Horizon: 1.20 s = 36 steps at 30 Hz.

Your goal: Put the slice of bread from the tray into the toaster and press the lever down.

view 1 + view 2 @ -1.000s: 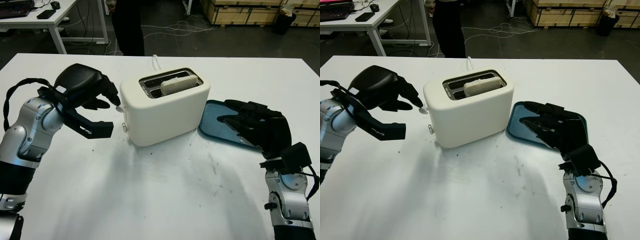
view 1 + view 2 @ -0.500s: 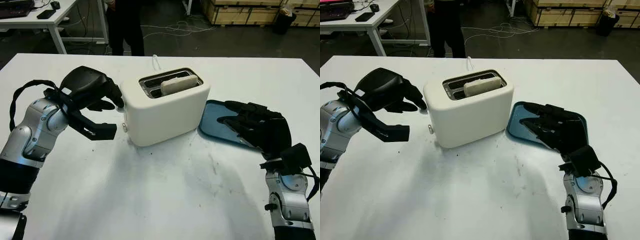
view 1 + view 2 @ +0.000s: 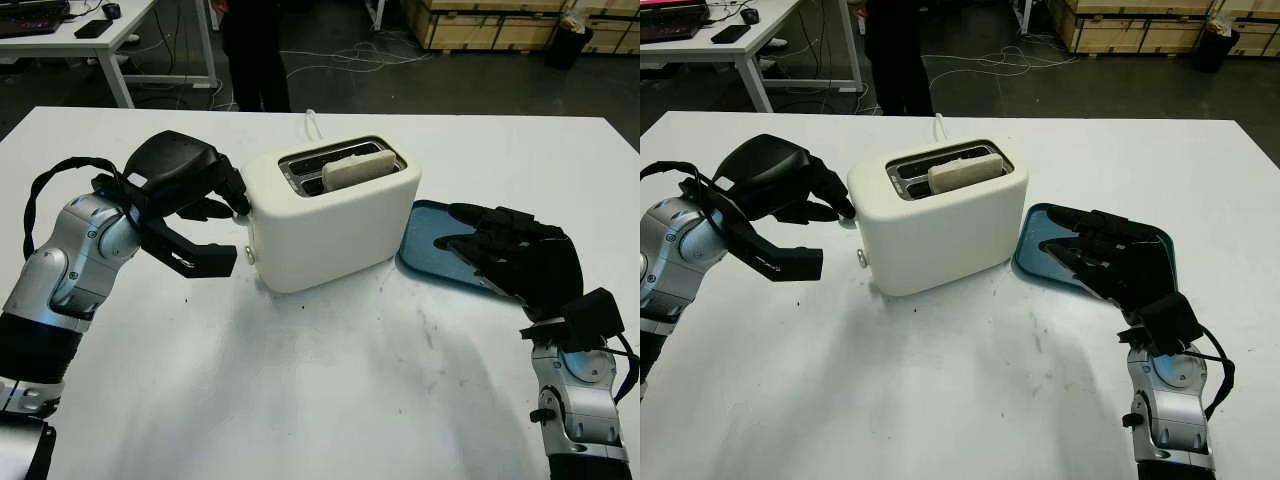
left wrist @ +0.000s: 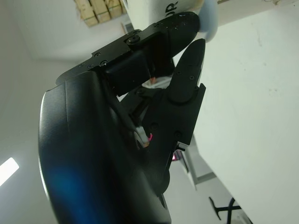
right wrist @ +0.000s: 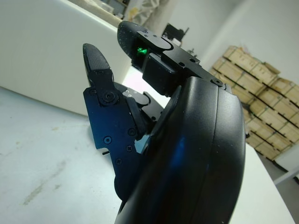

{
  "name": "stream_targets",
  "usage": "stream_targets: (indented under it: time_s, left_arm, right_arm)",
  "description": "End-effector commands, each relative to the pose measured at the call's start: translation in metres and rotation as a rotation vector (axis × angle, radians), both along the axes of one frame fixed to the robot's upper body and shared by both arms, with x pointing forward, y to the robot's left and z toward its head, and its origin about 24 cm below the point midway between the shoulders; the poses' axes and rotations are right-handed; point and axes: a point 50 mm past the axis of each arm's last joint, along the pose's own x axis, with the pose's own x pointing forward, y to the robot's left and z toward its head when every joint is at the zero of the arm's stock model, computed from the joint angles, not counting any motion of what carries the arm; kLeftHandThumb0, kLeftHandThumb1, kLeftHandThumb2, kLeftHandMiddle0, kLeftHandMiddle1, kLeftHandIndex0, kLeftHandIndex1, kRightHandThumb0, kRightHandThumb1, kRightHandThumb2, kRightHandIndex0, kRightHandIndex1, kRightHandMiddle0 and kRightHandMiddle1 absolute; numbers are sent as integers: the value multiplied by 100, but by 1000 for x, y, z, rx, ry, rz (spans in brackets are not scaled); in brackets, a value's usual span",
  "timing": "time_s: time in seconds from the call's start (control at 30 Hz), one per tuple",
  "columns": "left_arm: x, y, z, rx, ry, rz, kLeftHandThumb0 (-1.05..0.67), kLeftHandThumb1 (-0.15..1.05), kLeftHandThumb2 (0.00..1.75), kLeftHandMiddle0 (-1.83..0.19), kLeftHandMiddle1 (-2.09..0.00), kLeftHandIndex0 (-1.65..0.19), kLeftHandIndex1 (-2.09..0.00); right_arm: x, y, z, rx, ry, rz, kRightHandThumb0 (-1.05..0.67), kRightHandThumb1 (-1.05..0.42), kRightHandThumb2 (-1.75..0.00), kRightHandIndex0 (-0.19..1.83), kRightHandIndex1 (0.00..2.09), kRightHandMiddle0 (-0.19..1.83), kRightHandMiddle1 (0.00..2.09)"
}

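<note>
A cream toaster (image 3: 332, 220) stands near the middle of the white tabletop (image 3: 320, 400), its two slots facing up. The bread (image 3: 357, 168) sits upright in the nearer slot, its top edge above the toaster's rim. The lever (image 3: 238, 214) projects from the toaster's end face on the robot's left, near the top of its travel. The left hand (image 3: 190, 190) is at that end face, its upper fingers (image 3: 228, 190) curled with their tips on or just above the lever knob, while the thumb (image 3: 195, 260) reaches forward below them, apart from the toaster; whether the tips press the knob cannot be told. In the left wrist view the fingers (image 4: 175, 30) meet the pale knob (image 4: 209, 18) at its edge. A dark blue tray (image 3: 425, 235) lies on the tabletop just beside the toaster's other end, on the robot's right. The right hand (image 3: 515, 255) is open over the tray, holding nothing; whether it touches the tray cannot be told. A white cord (image 3: 313, 124) leaves the toaster's far side and runs to the tabletop's far edge. Beyond that edge a person (image 3: 255, 50) in dark clothing stands on the floor, with a second table (image 3: 90, 40) to the robot's left and wooden crates (image 3: 490, 22) farther back.
</note>
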Motion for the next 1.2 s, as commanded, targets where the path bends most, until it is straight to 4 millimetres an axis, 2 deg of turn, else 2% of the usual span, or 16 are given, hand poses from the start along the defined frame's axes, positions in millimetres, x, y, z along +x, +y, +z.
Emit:
stream_targets:
  time_s: [0.0,0.2,0.37,0.53,0.6,0.77,0.8,0.87,0.97,1.1,1.17]
  left_arm:
    - [2,-5,-2,10,6,-7,-31,83,1,-90,-148,-133,-2]
    - [3,-5,-3,21,6,0,-31,84,0,-88,-160,-136,-4]
    - [2,-5,-5,23,14,2,-30,84,0,-89,-151,-134,-4]
    - [0,-7,-12,-27,49,2,-30,84,1,-90,-153,-138,-7]
    - [-4,-11,-28,-55,100,7,-30,86,1,-89,-147,-134,-5]
    - [-16,-32,-82,-97,243,-7,-27,84,0,-99,-106,-124,-1]
    - [-19,-36,-92,-103,270,-5,-27,84,0,-101,-104,-123,-1]
    - [-22,-41,-109,-132,331,14,-28,85,1,-102,-121,-128,-4]
    - [-24,-43,-122,-138,416,62,-27,89,1,-94,-135,-126,-3]
    - [-24,-43,-127,-127,416,72,-27,91,1,-88,-141,-125,-4]
    - [-24,-42,-127,-131,424,80,-29,92,4,-82,-137,-122,-3]
  right_arm:
    - [-2,-2,4,-6,-14,-3,-34,-87,0,96,53,102,0]
    - [-2,-2,5,5,-17,8,-32,-87,0,95,54,102,0]
    - [-3,-2,5,-2,-14,4,-34,-87,0,94,56,101,0]
    - [-4,-3,6,-4,-12,-2,-34,-86,0,94,57,102,0]
    - [-4,-4,6,-22,-10,-7,-34,-86,0,93,56,101,0]
    - [-4,-8,7,-49,-20,-10,-33,-86,0,91,54,101,0]
    - [-4,-9,7,-49,-24,-7,-33,-86,0,91,54,101,0]
    - [-4,-11,8,-61,-34,-5,-31,-86,0,92,53,101,0]
    - [-4,-13,9,-74,-35,-7,-31,-86,0,92,52,101,0]
    - [-4,-13,9,-58,-31,1,-31,-85,0,93,52,101,0]
    - [-3,-13,9,-59,-29,1,-31,-85,0,93,51,101,0]
